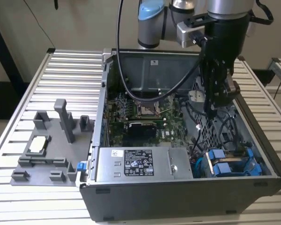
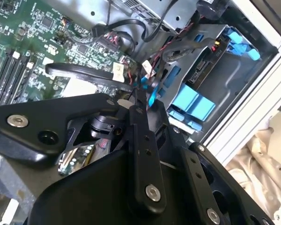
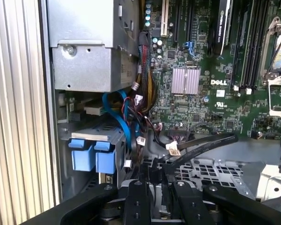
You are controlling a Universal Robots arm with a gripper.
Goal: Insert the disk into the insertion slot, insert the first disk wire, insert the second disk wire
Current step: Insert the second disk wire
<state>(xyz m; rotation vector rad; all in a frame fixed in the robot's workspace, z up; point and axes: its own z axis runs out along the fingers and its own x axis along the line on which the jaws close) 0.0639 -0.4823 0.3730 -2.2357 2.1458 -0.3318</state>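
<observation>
Inside the computer case (image 1: 178,192), the gripper (image 2: 133,101) hovers part open by a black wire (image 3: 201,143).

Loose black cables (image 3: 206,144) cross right ahead of your gripper (image 3: 158,180); blue plastic drive carriers (image 3: 83,159) and a grey metal box (image 3: 93,56) wall one side.

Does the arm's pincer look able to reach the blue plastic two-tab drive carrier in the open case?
Probably yes: the pincer hangs inside the open case near the blue carrier, though loose wires lie beside it.
</observation>
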